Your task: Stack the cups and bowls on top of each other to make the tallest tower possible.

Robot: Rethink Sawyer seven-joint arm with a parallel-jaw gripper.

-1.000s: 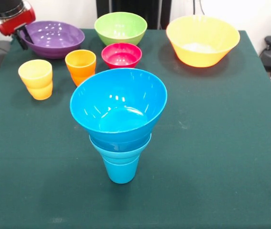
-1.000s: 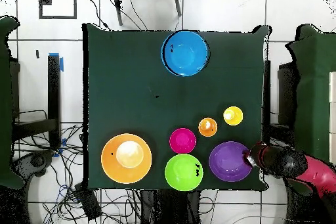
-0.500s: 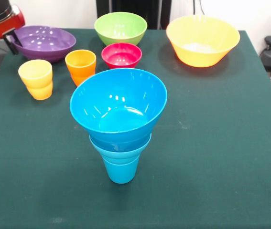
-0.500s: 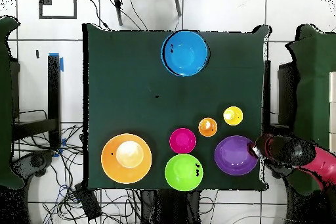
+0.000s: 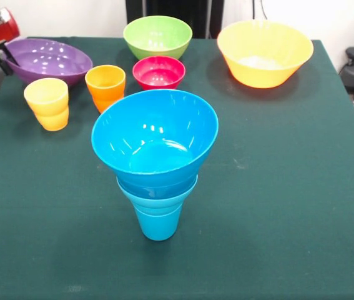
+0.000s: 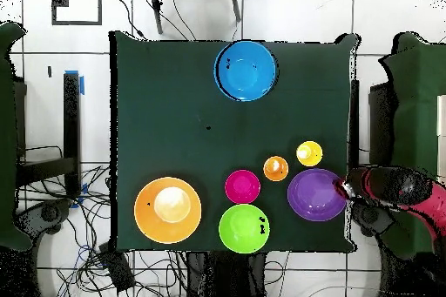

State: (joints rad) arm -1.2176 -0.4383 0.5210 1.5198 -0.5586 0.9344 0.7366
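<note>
The red and black gripper is sitting at the table's edge, gripping the rim of the purple bowl; its fingers are pinching that rim. In the overhead view the gripper is meeting the bowl at the bowl's 3 o'clock side.

In the front view, the yellow cup is standing just at 6 o'clock of the purple bowl, and the orange cup is standing at 3 o'clock of the yellow one. The red bowl is resting beside the orange cup, with the green bowl at its 12 o'clock. The big yellow-orange bowl is sitting well apart at the green tablecloth's 1 o'clock corner.

The tower is standing upright near the middle: a blue cup carrying blue bowls, the widest on top.
</note>
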